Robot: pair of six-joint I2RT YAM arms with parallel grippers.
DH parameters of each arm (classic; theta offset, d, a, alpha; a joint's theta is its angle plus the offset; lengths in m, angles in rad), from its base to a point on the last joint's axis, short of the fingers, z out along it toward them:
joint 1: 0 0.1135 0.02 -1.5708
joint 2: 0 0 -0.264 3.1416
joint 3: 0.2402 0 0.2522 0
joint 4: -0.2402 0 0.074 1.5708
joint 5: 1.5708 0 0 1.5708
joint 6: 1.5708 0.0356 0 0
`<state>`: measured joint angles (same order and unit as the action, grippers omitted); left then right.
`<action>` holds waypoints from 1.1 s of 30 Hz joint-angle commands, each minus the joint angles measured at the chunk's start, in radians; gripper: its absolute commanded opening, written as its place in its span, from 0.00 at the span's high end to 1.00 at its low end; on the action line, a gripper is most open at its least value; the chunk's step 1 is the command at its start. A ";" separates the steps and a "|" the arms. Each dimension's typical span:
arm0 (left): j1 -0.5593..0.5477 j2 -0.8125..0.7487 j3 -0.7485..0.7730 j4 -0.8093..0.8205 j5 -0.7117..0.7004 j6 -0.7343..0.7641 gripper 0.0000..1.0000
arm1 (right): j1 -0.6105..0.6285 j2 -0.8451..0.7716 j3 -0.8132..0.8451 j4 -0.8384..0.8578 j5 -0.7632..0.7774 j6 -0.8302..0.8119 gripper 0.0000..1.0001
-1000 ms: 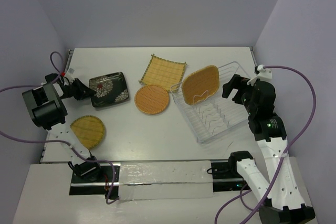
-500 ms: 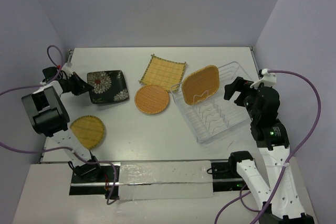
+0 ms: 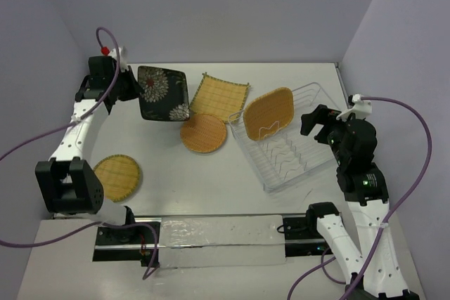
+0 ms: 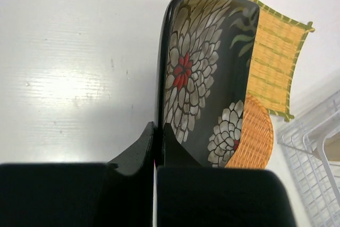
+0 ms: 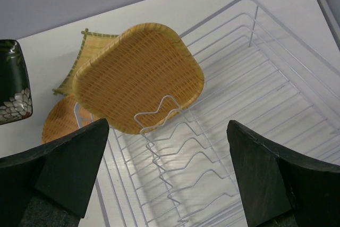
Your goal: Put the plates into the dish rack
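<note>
Bamboo weave in tan-orange is seen on the round plate lying flat at the table's near left. It is judged light, fairly stiff and rough enough to be pinched anywhere on its rim. Further back, the left gripper is clamped on the rim of the dark plate, which is held on edge and apparently clear of the table. This plate is square with rounded corners and glossy black, and it is patterned with white petals and red centres. It is judged hard, heavier than the woven ones and slick, so a deep bite over the rim is advised, and chipping against the wire is to be feared. A second round plate lies flat mid-table, with the fringed plate just behind it. The rounded-square plate is already stood tilted among the tines at the left end of the rack, while the remaining slots are left free. At the right, the right gripper is held above the rack with its fingers spread wide, and nothing is gripped.
</note>
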<state>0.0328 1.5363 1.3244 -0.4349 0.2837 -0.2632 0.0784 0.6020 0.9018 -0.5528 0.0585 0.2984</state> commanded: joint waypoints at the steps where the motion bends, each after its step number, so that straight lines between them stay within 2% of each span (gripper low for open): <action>1: -0.120 -0.202 0.168 0.022 -0.140 -0.001 1.00 | -0.003 -0.013 -0.005 0.037 -0.007 0.009 0.00; 7: -0.363 -0.247 0.282 -0.047 -0.327 0.065 1.00 | -0.003 -0.014 -0.003 0.036 0.028 0.026 0.00; 14: -0.708 -0.218 0.380 -0.091 -0.483 0.127 1.00 | -0.005 -0.040 -0.011 0.036 0.027 0.047 0.00; 18: -0.899 -0.147 0.498 -0.143 -0.682 0.166 1.00 | -0.005 -0.065 -0.035 0.036 0.136 0.085 0.00; 19: -0.954 -0.142 0.506 -0.144 -0.695 0.172 1.00 | -0.003 -0.066 -0.036 0.036 0.141 0.086 0.00; 20: -1.037 -0.110 0.556 -0.149 -0.773 0.204 1.00 | -0.003 -0.068 -0.042 0.036 0.171 0.093 0.00; 23: -1.184 -0.016 0.651 -0.166 -0.981 0.301 1.00 | -0.003 -0.063 -0.046 0.036 0.191 0.099 0.00; 27: -1.253 0.055 0.713 -0.162 -0.979 0.369 1.00 | -0.005 -0.059 -0.047 0.035 0.194 0.099 0.00; 33: -1.281 0.146 0.760 -0.097 -0.933 0.513 1.00 | -0.006 -0.073 -0.055 0.034 0.212 0.099 0.00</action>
<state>-1.2438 1.6573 1.9513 -0.7144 -0.5900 0.1296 0.0780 0.5419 0.8566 -0.5465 0.2314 0.3889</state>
